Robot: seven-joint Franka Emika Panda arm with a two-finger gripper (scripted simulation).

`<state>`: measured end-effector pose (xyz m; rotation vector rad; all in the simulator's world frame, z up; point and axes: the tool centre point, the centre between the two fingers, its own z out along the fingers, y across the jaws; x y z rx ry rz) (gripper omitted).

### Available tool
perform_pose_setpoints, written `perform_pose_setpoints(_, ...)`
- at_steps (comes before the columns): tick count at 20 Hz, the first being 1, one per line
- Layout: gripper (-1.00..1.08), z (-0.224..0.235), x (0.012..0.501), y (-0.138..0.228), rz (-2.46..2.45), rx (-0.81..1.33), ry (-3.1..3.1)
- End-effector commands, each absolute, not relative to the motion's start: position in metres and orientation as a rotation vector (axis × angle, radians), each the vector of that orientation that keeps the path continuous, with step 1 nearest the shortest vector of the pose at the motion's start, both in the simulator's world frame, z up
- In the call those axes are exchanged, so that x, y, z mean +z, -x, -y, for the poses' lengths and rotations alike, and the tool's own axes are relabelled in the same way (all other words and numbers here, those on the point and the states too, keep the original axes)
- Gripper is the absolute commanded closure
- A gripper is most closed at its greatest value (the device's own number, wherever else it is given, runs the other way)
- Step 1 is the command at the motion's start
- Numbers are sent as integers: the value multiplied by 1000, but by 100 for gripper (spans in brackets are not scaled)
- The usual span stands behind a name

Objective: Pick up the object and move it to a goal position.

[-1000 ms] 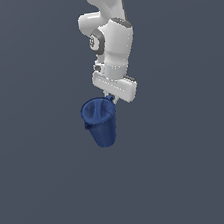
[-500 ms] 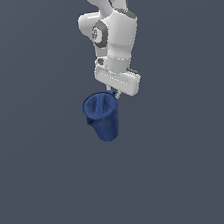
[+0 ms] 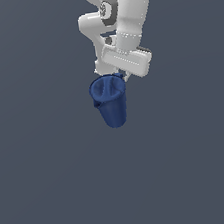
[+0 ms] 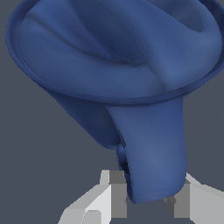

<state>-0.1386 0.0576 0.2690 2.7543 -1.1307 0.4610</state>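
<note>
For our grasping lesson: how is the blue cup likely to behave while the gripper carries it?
The blue cup may deform further; its wall is caved in near the rim. Gripped only at its rim-side handle by the gripper, it may swing or tilt. Its smooth, tapered wall suggests it could slip.

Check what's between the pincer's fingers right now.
The blue cup: in the wrist view its handle-like strip sits between the pincer's fingers, nothing else there. The exterior view hides the fingertips.

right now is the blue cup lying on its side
No, the blue cup hangs roughly upright under the gripper, wide rim up and narrow base down.
</note>
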Motion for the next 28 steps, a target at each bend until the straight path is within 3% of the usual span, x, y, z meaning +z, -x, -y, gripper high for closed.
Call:
perform_pose_setpoints(1, 108, -71, 290, 149, 1131, 465, -2757)
perform_pose_setpoints(15, 108, -139, 390, 198, 1131, 465, -2756)
perform_pose_setpoints(28, 108, -162, 423, 211, 1133, 468, -2753)
